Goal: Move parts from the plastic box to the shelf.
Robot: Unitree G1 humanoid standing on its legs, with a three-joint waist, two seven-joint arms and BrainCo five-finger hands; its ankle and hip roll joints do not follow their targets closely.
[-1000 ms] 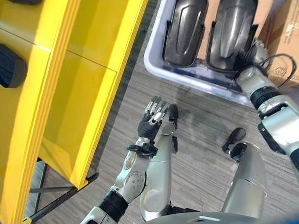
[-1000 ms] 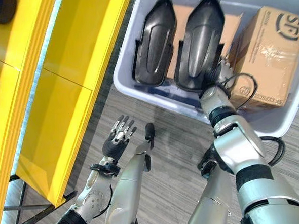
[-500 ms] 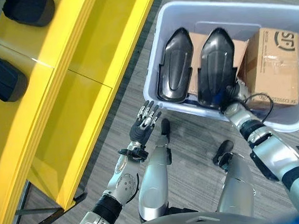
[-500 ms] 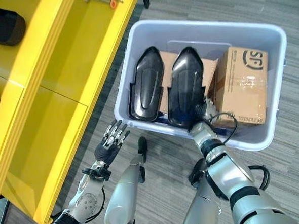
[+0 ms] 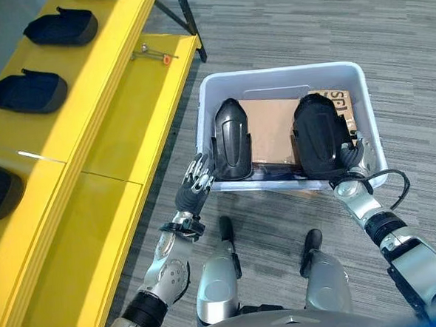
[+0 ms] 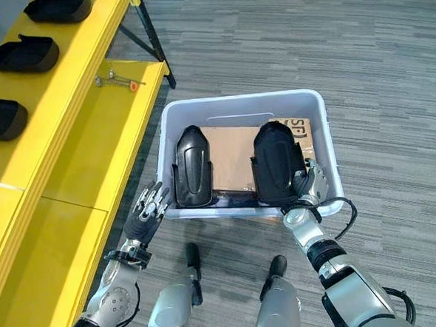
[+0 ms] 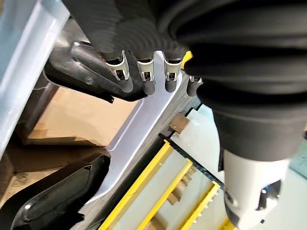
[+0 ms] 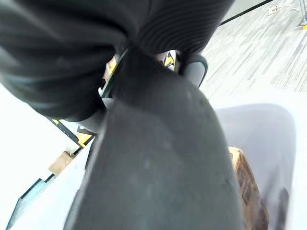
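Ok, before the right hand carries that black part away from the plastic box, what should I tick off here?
1. Right hand on the right black part: ok; finger closure: cannot tell.
2. Part free of the cardboard box: ok.
3. Left hand open, outside the plastic box wall: ok.
4. Second black part standing apart: ok.
5. Room on the yellow shelf lower level: ok.

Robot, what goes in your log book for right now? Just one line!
step: pick part | right hand: shut on right black part lifted above plastic box | left hand: open, outside box | shelf: waiting
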